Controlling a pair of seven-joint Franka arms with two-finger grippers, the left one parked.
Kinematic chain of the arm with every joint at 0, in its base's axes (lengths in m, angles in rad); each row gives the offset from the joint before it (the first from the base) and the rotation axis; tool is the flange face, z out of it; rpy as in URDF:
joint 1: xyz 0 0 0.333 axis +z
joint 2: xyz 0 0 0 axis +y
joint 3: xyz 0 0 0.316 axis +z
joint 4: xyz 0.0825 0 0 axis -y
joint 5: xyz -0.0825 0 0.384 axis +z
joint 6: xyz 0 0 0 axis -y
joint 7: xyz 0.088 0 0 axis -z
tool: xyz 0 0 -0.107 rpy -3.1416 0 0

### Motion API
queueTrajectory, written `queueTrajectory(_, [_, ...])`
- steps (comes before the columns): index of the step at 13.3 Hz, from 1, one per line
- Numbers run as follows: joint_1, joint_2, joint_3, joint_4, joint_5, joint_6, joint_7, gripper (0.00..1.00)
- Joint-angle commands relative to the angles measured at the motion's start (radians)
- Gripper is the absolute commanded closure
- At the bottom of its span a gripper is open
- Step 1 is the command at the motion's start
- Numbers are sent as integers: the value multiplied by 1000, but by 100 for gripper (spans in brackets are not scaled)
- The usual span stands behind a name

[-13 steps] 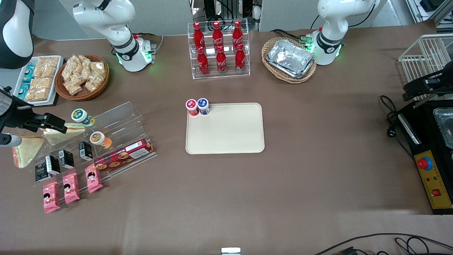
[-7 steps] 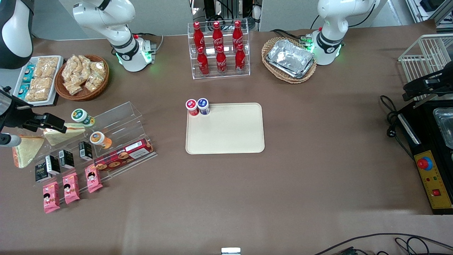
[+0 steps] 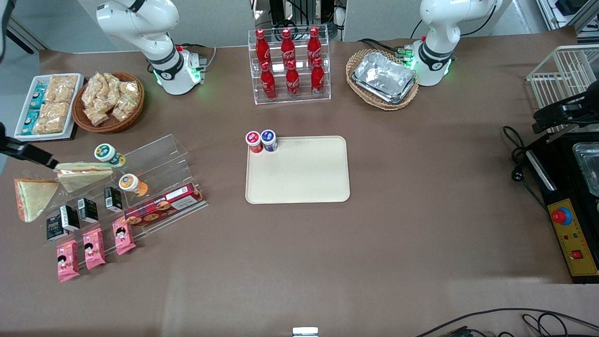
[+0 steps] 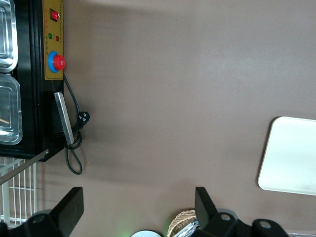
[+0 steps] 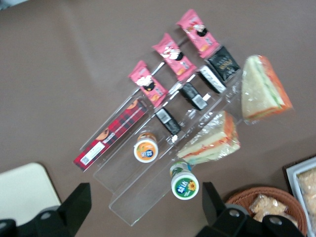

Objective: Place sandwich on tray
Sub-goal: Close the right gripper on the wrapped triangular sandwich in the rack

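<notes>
The sandwich (image 3: 33,196) (image 5: 264,91), a clear-wrapped wedge with orange-red and green filling along its edge, lies on the table at the working arm's end, beside the acrylic stand. A longer wedge sandwich (image 3: 84,173) (image 5: 212,139) lies on the stand next to it. The cream tray (image 3: 304,178) (image 5: 22,192) sits at the table's middle. My right gripper (image 5: 143,200) is open and empty, high above the stand. In the front view only one dark finger (image 3: 30,155) shows at the picture's edge, above the longer sandwich's end.
The clear stand (image 3: 154,161) holds a green-lid cup (image 3: 107,153), an orange cup (image 3: 129,183), small black packs, a red biscuit box (image 3: 164,204) and pink snack packs (image 3: 93,248). A red cup (image 3: 253,140) and a blue cup (image 3: 268,139) stand at the tray's corner.
My gripper has pulled up and away toward the picture's edge, uncovering both sandwiches. The arm's bulk has left the front view. Both sandwiches lie where they were.
</notes>
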Motion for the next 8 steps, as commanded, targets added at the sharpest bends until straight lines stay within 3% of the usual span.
queueTrajectory(1, [-4, 11, -74, 7, 10, -1, 91, 0])
queueTrajectory(8, [-8, 147, -242, 1, 3, 171, 82, 0])
